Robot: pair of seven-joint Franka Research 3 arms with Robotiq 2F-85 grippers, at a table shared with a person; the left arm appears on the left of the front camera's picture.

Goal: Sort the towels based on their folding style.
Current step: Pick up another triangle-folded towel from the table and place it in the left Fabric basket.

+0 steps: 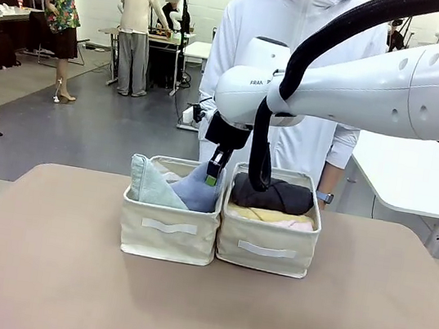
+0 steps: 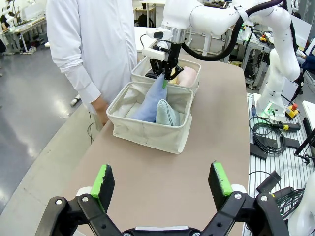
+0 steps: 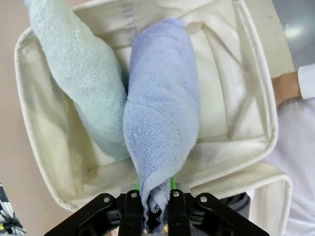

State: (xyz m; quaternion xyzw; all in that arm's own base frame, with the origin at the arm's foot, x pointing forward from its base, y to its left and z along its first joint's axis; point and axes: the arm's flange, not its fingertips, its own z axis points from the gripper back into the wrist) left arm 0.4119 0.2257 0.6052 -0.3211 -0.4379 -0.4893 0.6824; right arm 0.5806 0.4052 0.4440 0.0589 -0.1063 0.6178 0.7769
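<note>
My right gripper is shut on the tip of the periwinkle blue cone towel, whose wide end rests inside the left cream bin. A pale green-grey cone towel leans beside it. Looking down the right wrist, the blue towel lies against the green one, its tip pinched in the gripper. The right bin holds a dark grey roll over yellow and pink rolls. My left gripper hangs open over bare table, well short of the bins.
A person in a white coat stands right behind the bins, one hand near the left bin's far rim. The tan tabletop stretches wide in front of the bins. Cables and an arm base sit off the table's side.
</note>
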